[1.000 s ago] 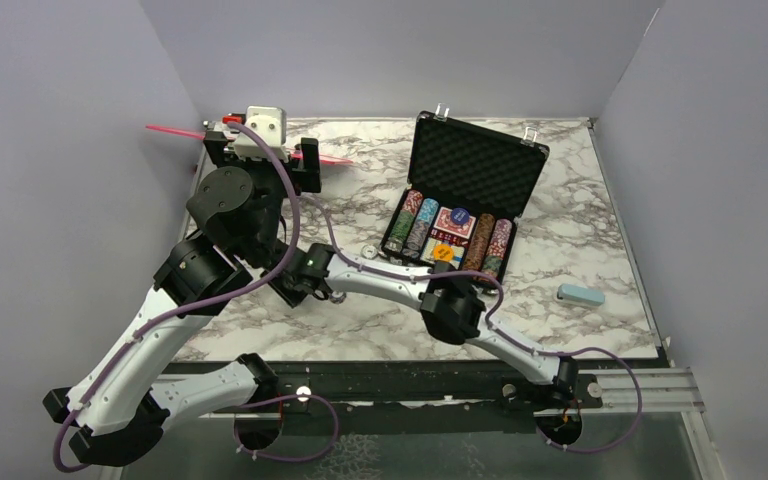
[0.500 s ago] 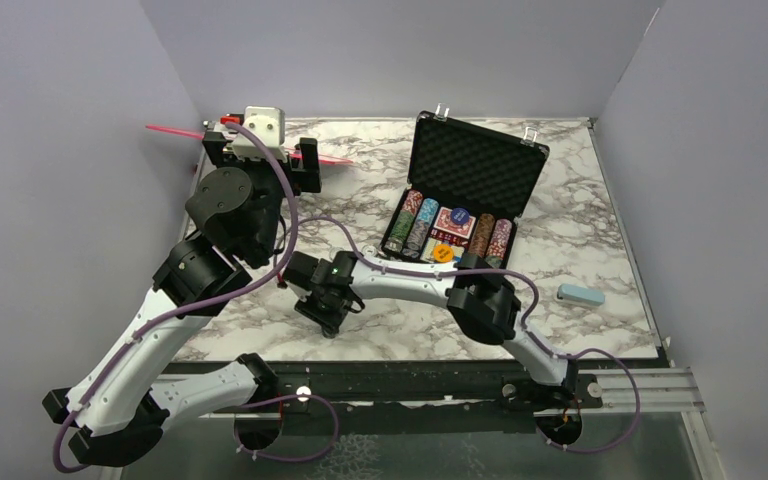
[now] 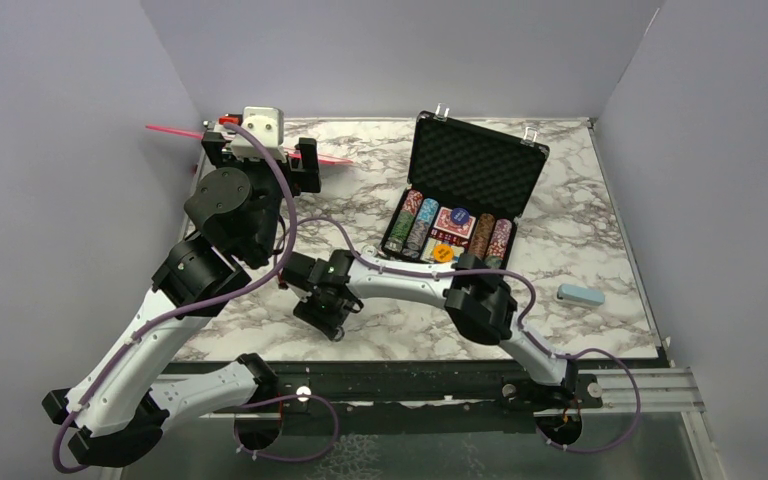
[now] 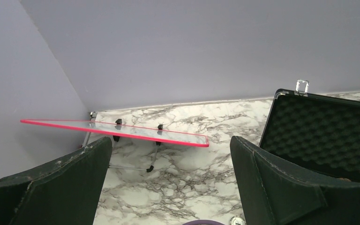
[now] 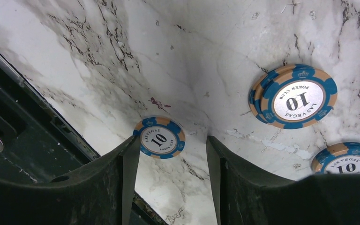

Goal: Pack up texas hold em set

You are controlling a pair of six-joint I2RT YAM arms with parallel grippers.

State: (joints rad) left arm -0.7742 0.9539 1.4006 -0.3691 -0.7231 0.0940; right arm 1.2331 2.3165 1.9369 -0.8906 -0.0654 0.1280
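Right gripper [image 5: 171, 143] hung with jaws apart over a loose blue ten chip [image 5: 160, 138] on the marble table [image 3: 580, 240], left gripper [image 4: 171, 140] gaped wide, open briefcase [image 3: 475, 165] sat back-right

Briefcase [image 3: 475, 170] on the table [image 3: 580, 230] (chip rows [image 3: 415, 222] inside); loose chips [image 5: 159, 138] lie near the front edge.

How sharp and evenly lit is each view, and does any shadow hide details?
Right wrist: chip print sharp, soft shadow on the marble. Left wrist: fingers dark, pink strip crisp. Top external: evenly lit, chip rows tiny.
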